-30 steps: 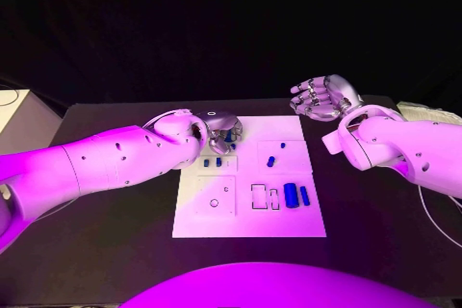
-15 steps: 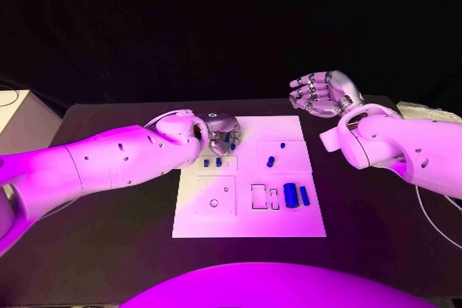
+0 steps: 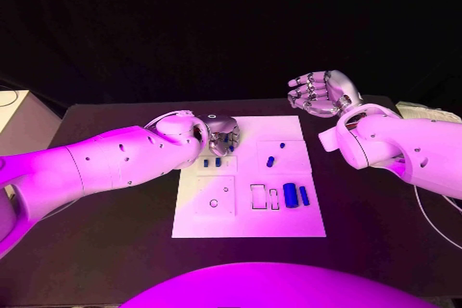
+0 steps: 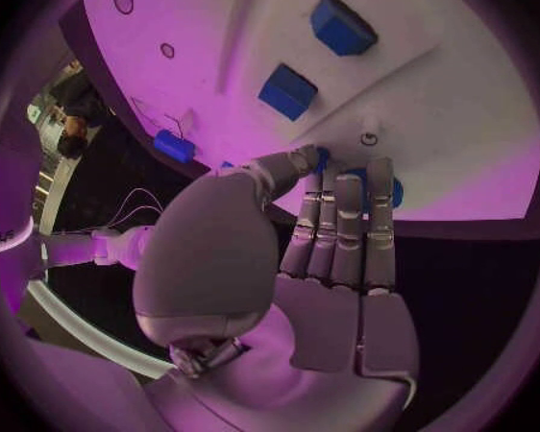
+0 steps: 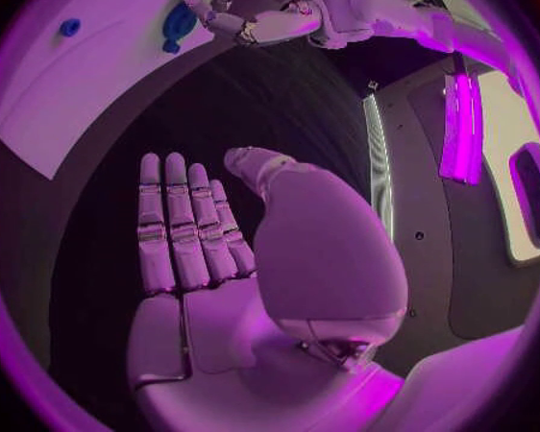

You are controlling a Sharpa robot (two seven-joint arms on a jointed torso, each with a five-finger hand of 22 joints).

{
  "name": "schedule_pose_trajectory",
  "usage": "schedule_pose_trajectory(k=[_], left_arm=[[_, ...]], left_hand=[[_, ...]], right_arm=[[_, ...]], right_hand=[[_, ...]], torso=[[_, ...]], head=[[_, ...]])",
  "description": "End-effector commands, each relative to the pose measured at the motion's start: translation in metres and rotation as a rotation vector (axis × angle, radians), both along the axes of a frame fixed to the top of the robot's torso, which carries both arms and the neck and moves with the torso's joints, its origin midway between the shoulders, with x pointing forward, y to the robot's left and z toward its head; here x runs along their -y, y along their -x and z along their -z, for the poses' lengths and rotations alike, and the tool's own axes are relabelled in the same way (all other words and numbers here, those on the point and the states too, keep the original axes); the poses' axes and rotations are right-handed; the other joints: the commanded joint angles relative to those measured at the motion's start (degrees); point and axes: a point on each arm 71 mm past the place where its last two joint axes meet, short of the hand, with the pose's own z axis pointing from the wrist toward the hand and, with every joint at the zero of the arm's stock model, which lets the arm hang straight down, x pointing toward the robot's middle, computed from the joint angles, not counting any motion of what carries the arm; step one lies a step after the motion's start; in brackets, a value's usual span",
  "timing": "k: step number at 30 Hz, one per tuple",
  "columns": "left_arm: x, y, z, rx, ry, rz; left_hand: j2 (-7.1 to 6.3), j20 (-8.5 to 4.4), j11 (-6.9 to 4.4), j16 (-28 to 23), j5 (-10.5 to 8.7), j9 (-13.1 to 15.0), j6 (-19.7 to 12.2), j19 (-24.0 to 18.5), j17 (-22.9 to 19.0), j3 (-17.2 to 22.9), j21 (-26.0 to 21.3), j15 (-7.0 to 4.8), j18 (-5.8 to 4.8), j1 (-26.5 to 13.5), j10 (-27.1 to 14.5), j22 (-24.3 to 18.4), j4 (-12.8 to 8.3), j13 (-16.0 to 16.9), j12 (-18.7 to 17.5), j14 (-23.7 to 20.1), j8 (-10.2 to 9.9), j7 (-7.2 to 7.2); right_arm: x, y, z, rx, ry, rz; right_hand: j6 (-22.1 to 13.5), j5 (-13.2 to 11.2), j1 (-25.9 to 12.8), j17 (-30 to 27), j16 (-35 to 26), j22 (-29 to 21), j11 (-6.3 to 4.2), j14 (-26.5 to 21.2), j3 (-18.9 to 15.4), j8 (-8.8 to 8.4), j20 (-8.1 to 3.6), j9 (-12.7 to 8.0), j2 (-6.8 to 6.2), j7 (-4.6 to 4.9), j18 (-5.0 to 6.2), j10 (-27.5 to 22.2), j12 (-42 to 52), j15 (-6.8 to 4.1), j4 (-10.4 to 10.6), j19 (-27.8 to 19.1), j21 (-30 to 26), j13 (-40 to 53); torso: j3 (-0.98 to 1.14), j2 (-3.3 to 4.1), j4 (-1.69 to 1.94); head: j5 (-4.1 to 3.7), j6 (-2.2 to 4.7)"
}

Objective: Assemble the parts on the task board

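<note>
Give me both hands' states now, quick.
Left hand: fingertips on a blue part at the task board edge; grip cannot be told.
Right hand: open, empty, above the table.

task board mid-table; parts lie on it.

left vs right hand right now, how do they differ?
The left hand is down on the task board, fingers touching a blue part; the right hand is raised off the board's far right corner, holding nothing, fingers straight. Both are silver.
</note>
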Motion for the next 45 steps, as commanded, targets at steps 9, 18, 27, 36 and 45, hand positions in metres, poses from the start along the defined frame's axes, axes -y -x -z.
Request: schedule_pose_trajectory(k=[9, 18, 27, 36, 45], left_arm=[[0.004, 0.001, 0.002, -0.017, 0.01, 0.021], [0.002, -0.001, 0.003, -0.008, 0.017, 0.012], [0.0, 0.0, 0.002, 0.016, 0.052, 0.012], [-0.006, 0.005, -0.009, 0.03, 0.14, 0.014], [-0.019, 0.011, -0.027, 0.021, 0.203, 0.0]], left_hand=[[0.94, -0.39, -0.05, 2.5, -0.2, -0.3, 2.5, 0.3, 1.9, 0.1, 1.0, 0.03, 0.69, -0.4, 4.6, 0.7, 0.0, -1.4, -5.0, 3.0, -1.4, 0.46], [1.99, -0.81, -0.17, 4.6, -0.12, -0.4, 4.2, 1.4, 5.1, 1.2, 3.2, -0.42, 0.69, 1.5, 9.8, 2.0, -1.9, -1.3, -10.0, 7.2, -2.6, 0.79], [2.09, -0.79, 0.05, 4.7, -0.04, -0.7, 4.6, 1.1, 4.5, 2.3, 4.9, -0.2, 0.71, 1.6, 12.2, 3.2, -2.9, -1.3, -15.5, 7.7, -4.2, 1.16], [2.27, -0.85, 0.01, 5.3, -0.02, -0.7, 5.1, 2.5, 5.7, 2.5, 6.1, -0.25, 0.43, 1.5, 13.7, 4.7, -3.1, -1.1, -17.1, 9.0, -4.5, 1.23], [2.2, -0.83, -0.07, 5.6, -0.1, -0.6, 5.7, 3.0, 6.1, 2.1, 6.5, -0.25, 0.27, 0.9, 14.6, 5.2, -2.9, -0.9, -18.3, 9.6, -4.6, 1.2]], right_arm=[[-0.003, 0.001, -0.001, 0.008, -0.005, -0.019], [-0.003, 0.001, -0.001, 0.006, -0.006, -0.021], [-0.003, 0.001, -0.001, 0.005, -0.006, -0.023], [-0.003, 0.002, -0.001, 0.007, -0.006, -0.023], [-0.001, 0.002, -0.001, 0.009, -0.006, -0.02]], right_hand=[[-0.5, -0.2, -0.8, -0.2, -0.3, -0.2, 0.21, -0.3, 0.1, -0.25, 0.12, -0.1, -0.02, 2.3, 0.53, -0.3, -0.3, 0.28, -0.4, -0.3, -0.1, -0.1], [-0.5, -0.2, -0.9, -0.3, -0.4, -0.5, 0.26, -0.4, 0.1, -0.25, 0.19, -0.1, 0.0, 2.36, 0.52, -0.3, -0.3, 0.34, -0.5, -0.4, -0.1, -0.1], [-0.5, -0.2, -1.0, -0.4, -0.5, -0.6, 0.29, -0.4, 0.1, -0.25, 0.22, -0.1, 0.01, 2.39, 0.52, -0.4, -0.3, 0.37, -0.5, -0.4, -0.1, -0.1], [-0.5, -0.2, -1.0, -0.4, -0.5, -0.6, 0.29, -0.4, 0.1, -0.25, 0.22, -0.1, 0.01, 2.39, 0.52, -0.4, -0.3, 0.37, -0.5, -0.4, -0.1, -0.1], [-0.5, -0.2, -1.1, -0.5, -0.5, -0.8, 0.33, -0.4, 0.0, -0.23, 0.27, -0.1, 0.03, 2.44, 0.53, -0.4, -0.3, 0.4, -0.5, -0.4, -0.1, -0.1]], torso=[[0.02, 0.01, -0.08], [0.04, -0.05, -0.02], [-0.01, -0.07, -0.04], [-0.04, -0.06, -0.01], [0.0, -0.21, 0.2]], head=[[-0.01, 0.0], [-0.11, 0.0], [-0.1, 0.0], [-0.27, 0.0], [-0.08, 0.0]])
